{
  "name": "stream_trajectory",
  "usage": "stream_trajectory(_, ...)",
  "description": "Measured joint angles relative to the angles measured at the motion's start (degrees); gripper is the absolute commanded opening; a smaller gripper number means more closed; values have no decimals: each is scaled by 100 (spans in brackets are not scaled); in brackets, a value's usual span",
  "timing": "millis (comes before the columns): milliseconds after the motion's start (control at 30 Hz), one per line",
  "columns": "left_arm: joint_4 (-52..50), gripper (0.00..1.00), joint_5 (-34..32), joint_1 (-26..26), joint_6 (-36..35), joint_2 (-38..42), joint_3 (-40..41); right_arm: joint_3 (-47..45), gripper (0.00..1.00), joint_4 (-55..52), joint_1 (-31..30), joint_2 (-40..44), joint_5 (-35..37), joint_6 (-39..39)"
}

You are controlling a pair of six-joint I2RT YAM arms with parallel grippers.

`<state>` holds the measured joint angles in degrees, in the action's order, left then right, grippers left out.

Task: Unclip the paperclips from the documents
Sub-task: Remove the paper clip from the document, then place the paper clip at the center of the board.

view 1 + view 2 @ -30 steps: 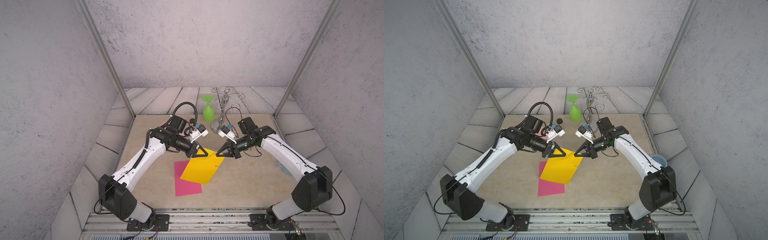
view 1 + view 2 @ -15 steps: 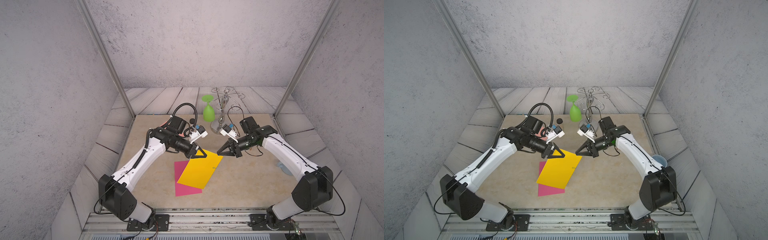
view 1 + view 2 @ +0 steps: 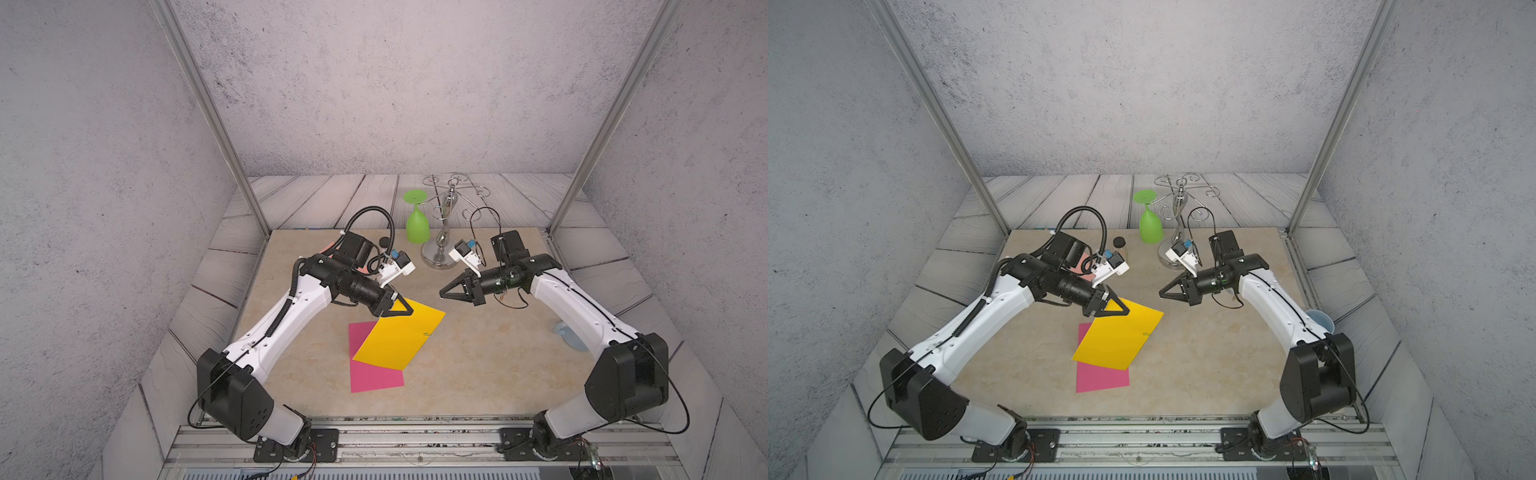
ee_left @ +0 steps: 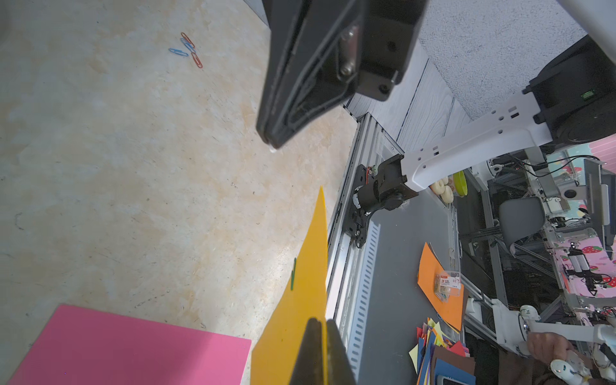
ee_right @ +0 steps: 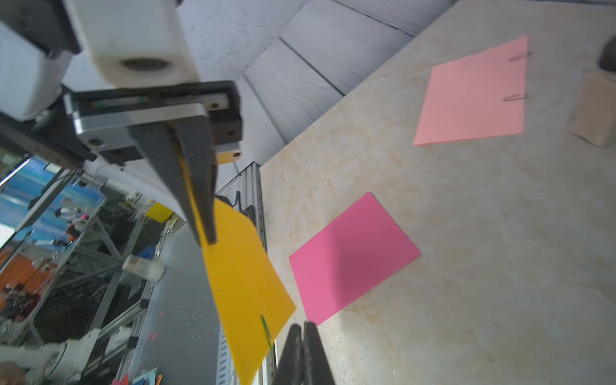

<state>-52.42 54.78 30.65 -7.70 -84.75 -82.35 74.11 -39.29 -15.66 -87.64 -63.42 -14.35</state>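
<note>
Both top views look steeply down from high above the near edge, sharing the whole beige stone-patterned bench (image 3: 478,374) (image 3: 1204,374). The wrist cameras sit close behind the left tool (image 4: 322,328) and right tool (image 5: 303,328), facing along them; both show the golden yellow paper sheet (image 4: 293,320) (image 5: 243,283).

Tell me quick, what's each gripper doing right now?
Left gripper: closed, holding the yellow sheet by its edge.
Right gripper: closed, clear of the sheet; cannot tell if anything is pinched.
</note>
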Motion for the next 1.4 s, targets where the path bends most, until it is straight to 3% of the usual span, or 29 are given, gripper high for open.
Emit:
stream_trajectory(333,280,0,-348,-2,153,0,2,-758,4,1233,1198,0,1700,1707)
stream_trajectory(667,610,0,-540,-2,345,22,85,-1019,3,1510,2105,-595,3209,2542)
stream_trajectory(1100,693,0,-658,-2,396,114,197,-861,5,1440,2157,-1731,3783,2791)
stream_trajectory(1400,769,0,-686,-2,409,118,205,-732,14,1423,2162,-2011,3904,2900)
